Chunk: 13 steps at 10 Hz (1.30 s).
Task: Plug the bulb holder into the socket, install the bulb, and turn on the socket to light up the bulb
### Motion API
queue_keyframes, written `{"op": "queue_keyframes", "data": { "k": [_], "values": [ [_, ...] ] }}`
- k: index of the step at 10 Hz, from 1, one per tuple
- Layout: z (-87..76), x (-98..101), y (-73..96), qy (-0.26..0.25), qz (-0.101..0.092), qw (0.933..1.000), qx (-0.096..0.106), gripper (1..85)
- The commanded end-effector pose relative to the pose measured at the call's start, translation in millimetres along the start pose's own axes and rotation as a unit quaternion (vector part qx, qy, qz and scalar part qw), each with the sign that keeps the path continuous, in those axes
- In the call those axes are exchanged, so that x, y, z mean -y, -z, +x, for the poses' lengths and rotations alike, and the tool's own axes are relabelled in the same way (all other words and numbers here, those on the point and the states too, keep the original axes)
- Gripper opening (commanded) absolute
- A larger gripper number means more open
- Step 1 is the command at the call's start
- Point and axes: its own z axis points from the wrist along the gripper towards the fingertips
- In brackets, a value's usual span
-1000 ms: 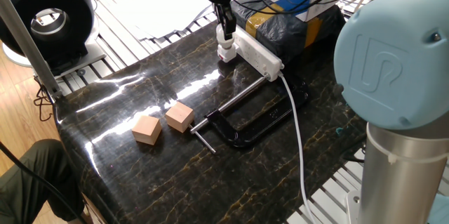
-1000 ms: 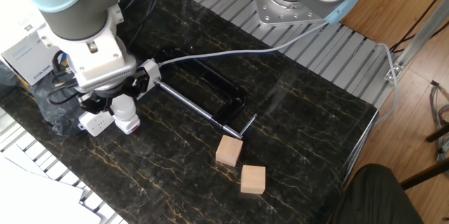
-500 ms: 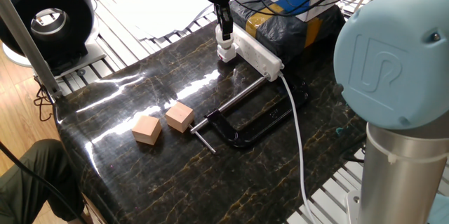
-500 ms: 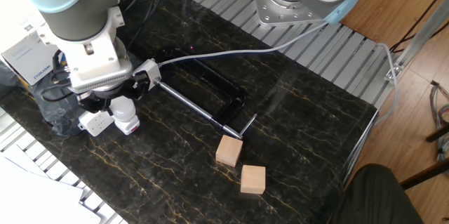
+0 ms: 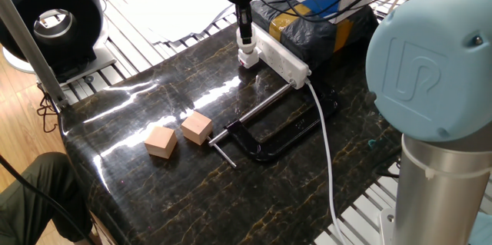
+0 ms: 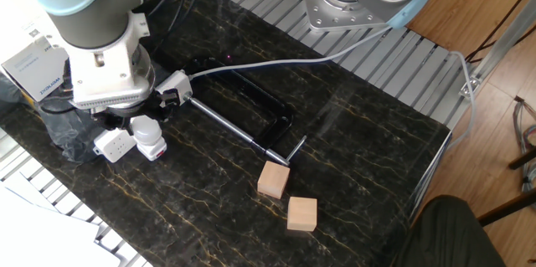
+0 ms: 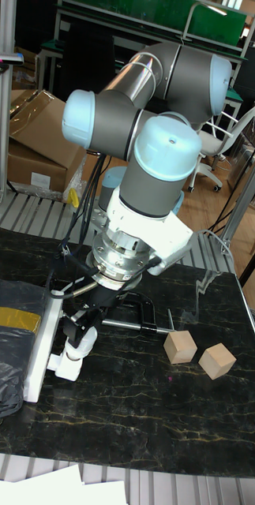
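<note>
bulb [image 6: 146, 130] seen, gripper [image 5: 245, 36] seen too

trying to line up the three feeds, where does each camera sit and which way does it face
One fixed view: high behind the arm's blue shoulder, facing the socket and gripper.
The other fixed view: overhead from the opposite side, looking down on wrist, bulb and clamp.
Tall fixed view: raised above the table edge, facing the whole arm.
All share the wooden cubes.
</note>
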Motion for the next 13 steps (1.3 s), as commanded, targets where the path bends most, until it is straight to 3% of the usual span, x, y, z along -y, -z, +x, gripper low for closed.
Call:
{"op": "queue_keyframes", "data": {
  "k": [1, 4, 8, 13],
  "values": [
    [0.0, -3.5, 0.6, -0.048, -0.007, 0.9988, 0.0, 1.0],
    [-2.7, -6.9, -0.2, -0.095, -0.012, 0.9954, 0.002, 1.0],
    [0.3, 0.0, -0.9, -0.138, 0.002, 0.9904, -0.004, 1.0],
    [-8.3, -3.5, -5.6, -0.187, 0.014, 0.9823, -0.002, 1.0]
  ]
}}
